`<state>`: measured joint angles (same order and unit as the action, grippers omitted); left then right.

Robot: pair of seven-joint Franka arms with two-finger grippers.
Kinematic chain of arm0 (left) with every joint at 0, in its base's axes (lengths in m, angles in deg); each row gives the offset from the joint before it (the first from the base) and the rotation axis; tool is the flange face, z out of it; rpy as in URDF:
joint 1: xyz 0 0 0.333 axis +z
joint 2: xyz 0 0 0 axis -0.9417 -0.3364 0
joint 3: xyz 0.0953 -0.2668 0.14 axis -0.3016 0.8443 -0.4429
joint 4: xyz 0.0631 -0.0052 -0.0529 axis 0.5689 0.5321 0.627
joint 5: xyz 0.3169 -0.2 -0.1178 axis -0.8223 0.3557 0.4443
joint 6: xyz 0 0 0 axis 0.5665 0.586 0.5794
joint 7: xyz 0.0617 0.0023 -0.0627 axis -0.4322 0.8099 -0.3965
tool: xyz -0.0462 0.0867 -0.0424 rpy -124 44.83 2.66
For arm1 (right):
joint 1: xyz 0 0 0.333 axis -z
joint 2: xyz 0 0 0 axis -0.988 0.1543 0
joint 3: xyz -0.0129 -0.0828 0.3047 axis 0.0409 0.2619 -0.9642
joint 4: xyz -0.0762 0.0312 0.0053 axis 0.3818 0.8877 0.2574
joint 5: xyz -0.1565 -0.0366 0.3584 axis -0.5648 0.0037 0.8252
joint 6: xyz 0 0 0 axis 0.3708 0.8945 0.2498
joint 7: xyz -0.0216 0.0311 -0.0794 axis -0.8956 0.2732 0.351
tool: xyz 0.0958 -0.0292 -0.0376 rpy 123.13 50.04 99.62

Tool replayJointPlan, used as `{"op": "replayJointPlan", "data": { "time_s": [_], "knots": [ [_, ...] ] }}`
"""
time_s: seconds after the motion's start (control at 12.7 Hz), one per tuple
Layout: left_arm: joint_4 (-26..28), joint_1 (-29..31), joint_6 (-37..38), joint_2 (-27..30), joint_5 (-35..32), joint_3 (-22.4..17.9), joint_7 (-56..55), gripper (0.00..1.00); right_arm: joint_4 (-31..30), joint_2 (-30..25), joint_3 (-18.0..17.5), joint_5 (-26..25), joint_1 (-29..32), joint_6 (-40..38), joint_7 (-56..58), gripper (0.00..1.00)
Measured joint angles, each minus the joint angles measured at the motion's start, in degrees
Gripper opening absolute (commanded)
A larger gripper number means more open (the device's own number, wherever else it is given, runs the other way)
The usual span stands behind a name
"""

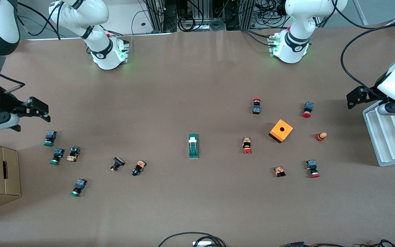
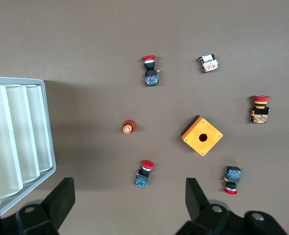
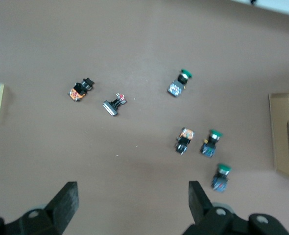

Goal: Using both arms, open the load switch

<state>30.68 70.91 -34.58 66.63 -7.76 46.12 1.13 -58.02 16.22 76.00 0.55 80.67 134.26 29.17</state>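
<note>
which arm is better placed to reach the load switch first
Neither clearly: the switch lies mid-table, untouched. The right end effector and the left end effector both hover open at their table ends. Right seems marginally closer.

We note two white jointed arms (image 1: 81,20) with black joint bands; both bases (image 1: 291,48) show green indicator lights. Black cables (image 1: 350,51) trail along the links. Each gripper (image 1: 34,109) carries black fingers (image 2: 61,198).
</note>
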Motion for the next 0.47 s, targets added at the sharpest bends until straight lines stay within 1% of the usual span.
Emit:
{"op": "replayJointPlan", "data": {
  "time_s": [0.16,0.47],
  "knots": [
    [0.16,0.0,0.0,-0.01,0.0,0.0,-0.48,1.0,0.91,0.02,-0.17,0.0,-0.02,-1.14,-3.13,1.0],
    [0.21,0.0,0.0,-0.02,0.0,0.0,-1.09,1.0,2.07,0.07,-0.18,0.0,-0.03,-2.26,-4.03,1.0]
  ]
}}
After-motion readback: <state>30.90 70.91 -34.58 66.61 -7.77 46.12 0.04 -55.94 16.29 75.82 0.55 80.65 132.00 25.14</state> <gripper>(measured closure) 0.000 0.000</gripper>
